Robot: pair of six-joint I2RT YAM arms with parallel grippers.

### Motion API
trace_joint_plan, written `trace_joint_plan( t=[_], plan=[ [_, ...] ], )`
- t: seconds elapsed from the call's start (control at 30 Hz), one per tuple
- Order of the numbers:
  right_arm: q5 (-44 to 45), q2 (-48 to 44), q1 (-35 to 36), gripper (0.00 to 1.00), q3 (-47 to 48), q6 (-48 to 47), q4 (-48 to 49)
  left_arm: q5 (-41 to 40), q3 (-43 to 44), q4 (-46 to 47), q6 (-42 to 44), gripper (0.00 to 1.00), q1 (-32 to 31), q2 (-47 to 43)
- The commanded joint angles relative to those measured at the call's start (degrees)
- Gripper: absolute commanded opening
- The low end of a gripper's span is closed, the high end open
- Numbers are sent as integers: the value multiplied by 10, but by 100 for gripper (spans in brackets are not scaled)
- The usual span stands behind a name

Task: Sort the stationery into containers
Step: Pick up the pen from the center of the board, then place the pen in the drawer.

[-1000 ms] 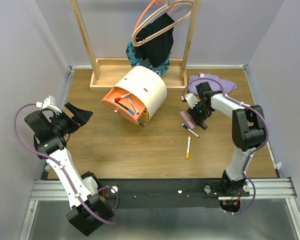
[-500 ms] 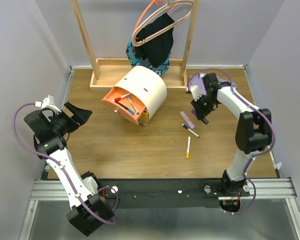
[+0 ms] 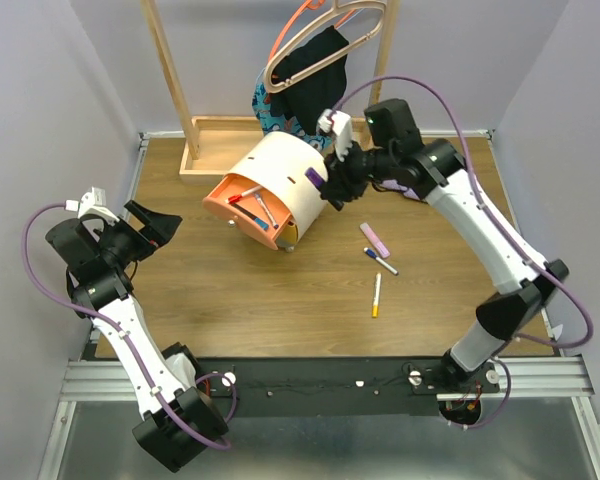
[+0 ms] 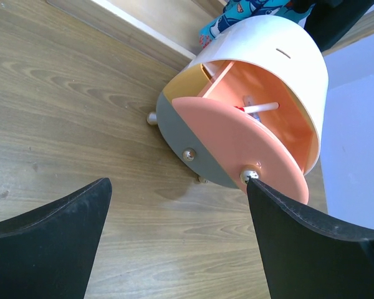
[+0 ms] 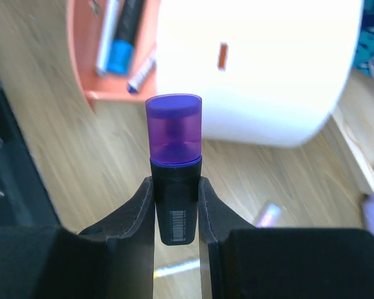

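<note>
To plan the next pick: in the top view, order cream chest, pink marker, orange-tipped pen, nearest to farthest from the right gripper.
From the right gripper:
1. cream chest, directly beside it.
2. pink marker, lower in the view.
3. orange-tipped pen, lowest in the view.

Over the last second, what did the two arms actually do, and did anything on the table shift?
The right gripper swung from the right side up and left to the cream chest, now clamping a purple-capped marker. The left gripper stayed open and parked. The orange drawer and the loose pens by the pink eraser did not move.
</note>
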Motion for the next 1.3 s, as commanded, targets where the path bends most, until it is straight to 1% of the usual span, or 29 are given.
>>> trace_joint_plan(
  t=[0.0,0.17,0.23,0.57,0.67,0.7,0.77,0.8,0.83,0.9,0.97,1.03,1.07,1.13,1.17,1.2,1.27],
  plan=[
    [-22,87,47,19,103,116,18,6,0,18,-9,99,-4,-5],
    [-22,175,88,18,191,142,25,5,0,11,-7,99,-6,-10],
    [-21,192,102,18,218,144,26,5,2,6,-5,99,-7,-13],
    [-18,247,126,18,249,162,46,3,-2,2,-7,99,-8,-19],
    [-11,264,131,24,260,169,48,3,-3,5,-9,99,-8,-17],
    [-2,266,132,31,269,171,48,5,-3,7,-9,99,-8,-17],
    [0,273,132,40,274,173,48,4,-1,7,-9,99,-8,-15],
    [0,271,132,46,276,173,48,5,0,7,-9,99,-8,-13],
    [-1,269,132,48,276,173,48,4,1,7,-8,99,-8,-12],
    [6,254,132,53,270,173,48,4,0,11,-9,99,-8,-9],
    [17,242,132,55,253,171,39,6,-3,16,-14,99,-9,-8],
    [39,209,132,55,233,159,32,7,-2,23,-19,99,-8,-6],
    [49,192,132,56,198,145,29,7,1,25,-19,99,-8,-4],
    [91,135,127,56,160,138,30,7,4,27,-19,99,-8,-2],
    [100,115,122,56,108,137,33,7,6,28,-18,99,-8,-1],
    [109,94,112,56,86,139,31,7,6,27,-19,99,-8,-1],
    [117,50,71,56,38,141,15,8,6,28,-16,99,-8,-1]
  ],
)
